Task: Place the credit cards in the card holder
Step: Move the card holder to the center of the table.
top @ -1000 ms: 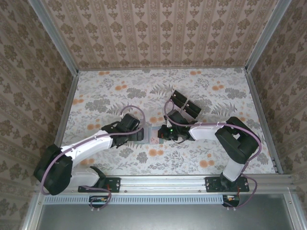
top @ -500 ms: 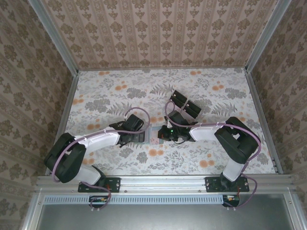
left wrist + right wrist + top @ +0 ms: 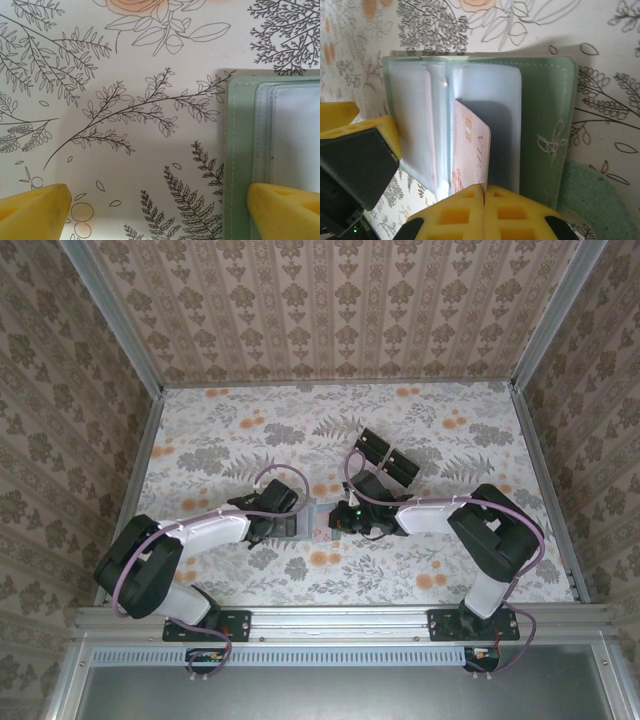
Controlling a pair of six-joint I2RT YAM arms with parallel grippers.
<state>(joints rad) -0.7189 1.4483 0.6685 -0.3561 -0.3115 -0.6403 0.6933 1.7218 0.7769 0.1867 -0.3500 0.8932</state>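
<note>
One credit card (image 3: 470, 150) is pinched at its near edge by the right gripper (image 3: 484, 192), jaws shut. Its far end is apparently inside a clear sleeve (image 3: 487, 85) of the card holder (image 3: 545, 115), which lies open on the table (image 3: 450, 440). The left gripper (image 3: 160, 207) gapes wide, one finger over the holder's edge, likely steadying it.

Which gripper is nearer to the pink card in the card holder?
Right. The right gripper is shut on the end of the card. The left gripper stands open at the other side of the card holder, one finger over its edge, apart from the card.
</note>
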